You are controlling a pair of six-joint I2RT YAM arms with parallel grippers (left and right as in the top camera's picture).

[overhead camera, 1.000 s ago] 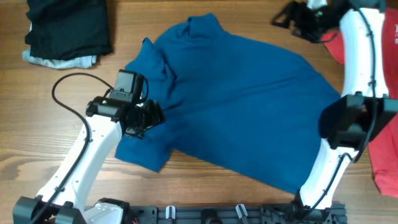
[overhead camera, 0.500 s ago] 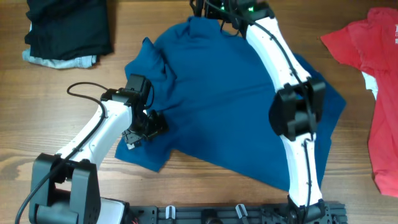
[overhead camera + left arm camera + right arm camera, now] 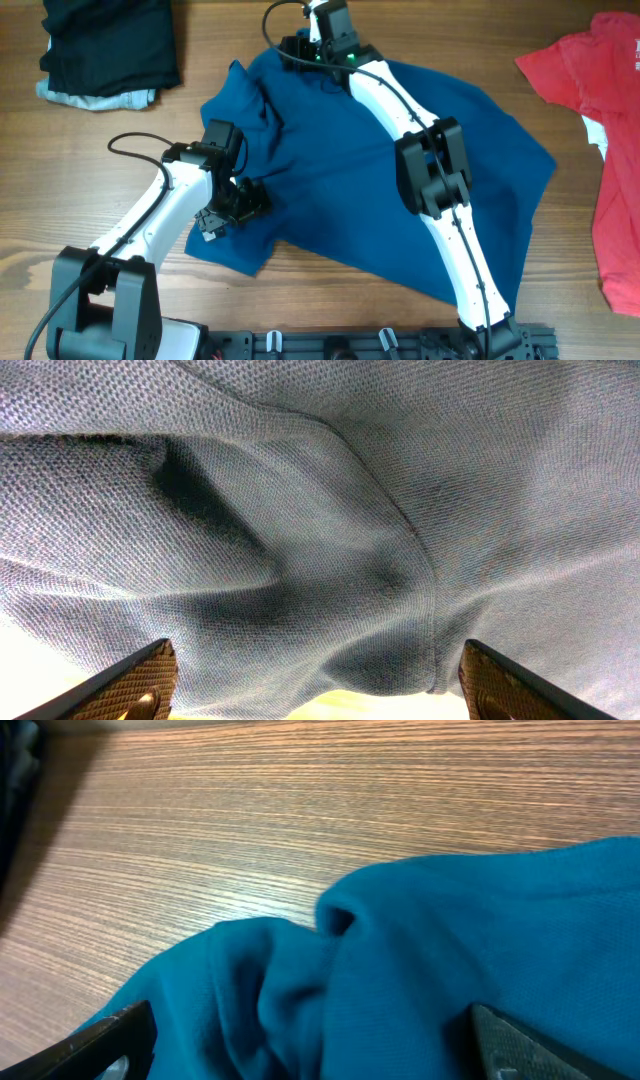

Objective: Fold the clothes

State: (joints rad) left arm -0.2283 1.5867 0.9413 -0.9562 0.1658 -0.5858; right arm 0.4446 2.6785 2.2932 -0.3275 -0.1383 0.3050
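Overhead first: the blue shirt (image 3: 360, 170) sprawls rumpled across the middle of the table (image 3: 60, 200), top end towards the left, hem towards the right. The black piece (image 3: 110, 40) sits in the far left corner on top of the pale-blue piece (image 3: 95, 97), which peeps out beneath it. The red shirt (image 3: 600, 90) lies along the right edge, well apart from the blue one. The left claw (image 3: 240, 200) is down on the blue shirt's left side, just above its lower left corner; the right claw (image 3: 298, 52) is right up at the shirt's far side by the far edge.

Left wrist now: the blue shirt (image 3: 330, 510) fills the view, looking greyish here, creased, with a seam curving down the middle. The left claw (image 3: 320, 695) is released; its fingers (image 3: 130, 685) stand far apart in the bottom corners, with cloth between them and nothing pinched. A pale sliver shows under the edge.

Right wrist: bare wood of the table (image 3: 300, 800) takes the upper half; the blue shirt (image 3: 480, 940) heaps up below, with a bunched fold (image 3: 335, 920) at its edge. The right claw (image 3: 315, 1050) is released too; its fingers (image 3: 110, 1040) are spread to both lower corners, the cloth lying loose between them, not grasped.
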